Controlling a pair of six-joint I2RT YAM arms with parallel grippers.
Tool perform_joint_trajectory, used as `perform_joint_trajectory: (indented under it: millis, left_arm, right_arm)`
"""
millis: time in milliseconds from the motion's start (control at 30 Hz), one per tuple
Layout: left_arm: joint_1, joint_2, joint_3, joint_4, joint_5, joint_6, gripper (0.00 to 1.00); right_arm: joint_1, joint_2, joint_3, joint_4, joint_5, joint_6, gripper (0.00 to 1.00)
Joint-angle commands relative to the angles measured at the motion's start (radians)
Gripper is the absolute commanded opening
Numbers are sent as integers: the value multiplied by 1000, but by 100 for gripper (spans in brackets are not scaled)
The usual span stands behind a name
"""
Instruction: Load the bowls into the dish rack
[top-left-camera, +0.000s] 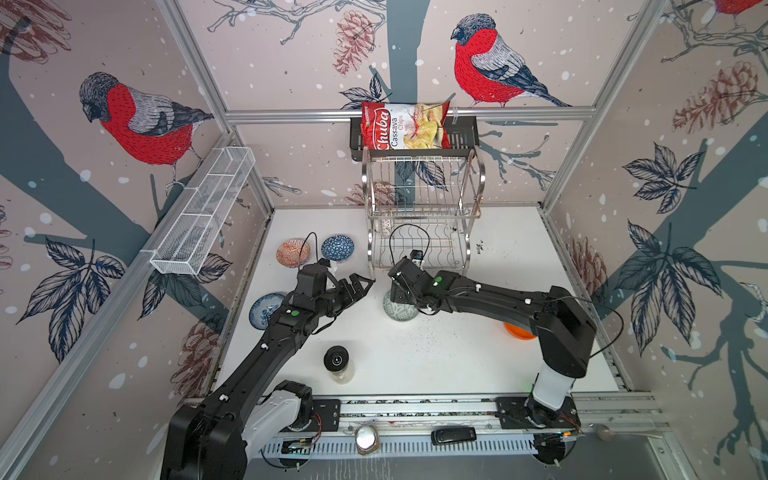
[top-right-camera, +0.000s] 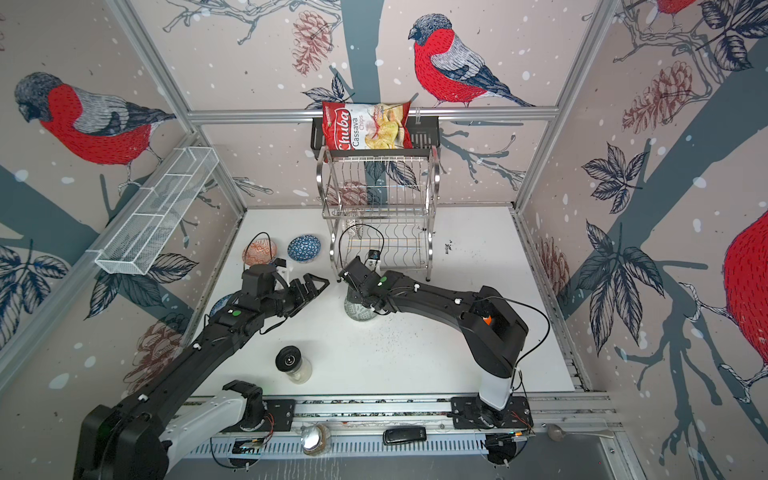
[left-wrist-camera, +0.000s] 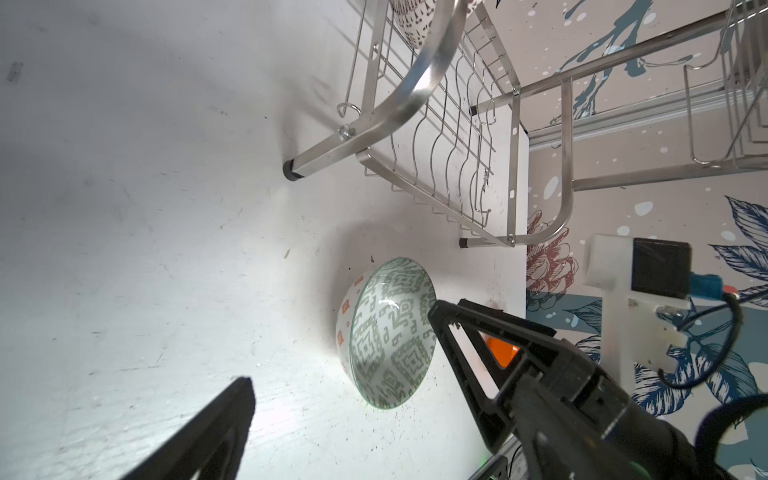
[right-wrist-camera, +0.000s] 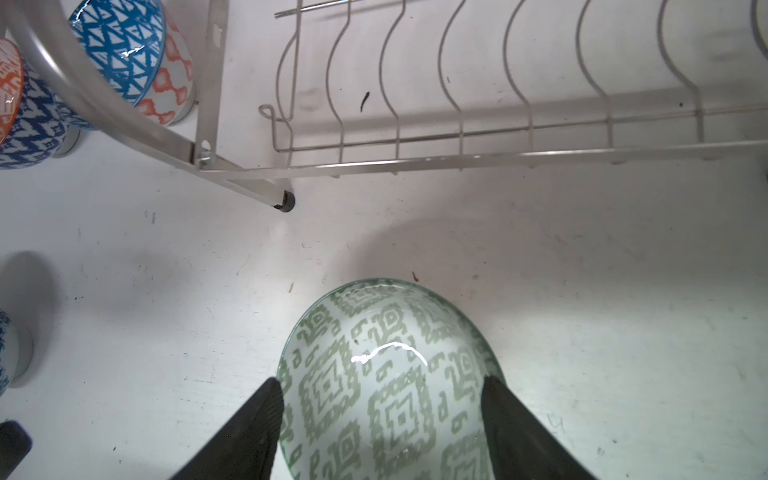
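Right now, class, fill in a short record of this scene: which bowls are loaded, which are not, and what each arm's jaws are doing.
Rack: dish rack, two tiers, at the back
Loaded: dotted bowl, lower tier, left end
Not yet loaded: red-orange bowl, blue triangle bowl, floral bowl, grey-green bowl, orange bowl (partly hidden by the right arm)
Right jaws: open, one on each side of the grey-green bowl
Left jaws: open, holding nothing
Also present: jar

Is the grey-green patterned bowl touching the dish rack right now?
Apart. The right wrist view shows a strip of bare white table between the grey-green bowl and the dish rack at its nearest leg.
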Motion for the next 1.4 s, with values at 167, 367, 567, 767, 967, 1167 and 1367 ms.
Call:
perform_joint_trajectory:
  millis: [167,367,567,767,967,1167,1367]
  left_arm:
    - [51,-31,-59,62,47,-74,97]
    - [80,-36,-116,75,45,-105,97]
    - [106,-19,-172,120,79,-163,97]
    - [108,7,-144,136,77,-148,97]
    - [123,36,-124,151,81,-150,97]
    - [137,57,-107,154,93,-152,97]
    - [140,89,-92,144,122,-138,97]
  right_arm:
    - [48,103,98,-40,-24,-56,84]
    - [75,172,121,-71,-39,-55,80]
    - [80,213,129,-79,-72,-50,69]
    - [82,248,169,-102,-82,-75,56]
    - [88,292,211,-151,-57,-104,41]
    - [85,275,207,-148,-52,-114,26]
    - [73,254,192,-106,-90,-97,9]
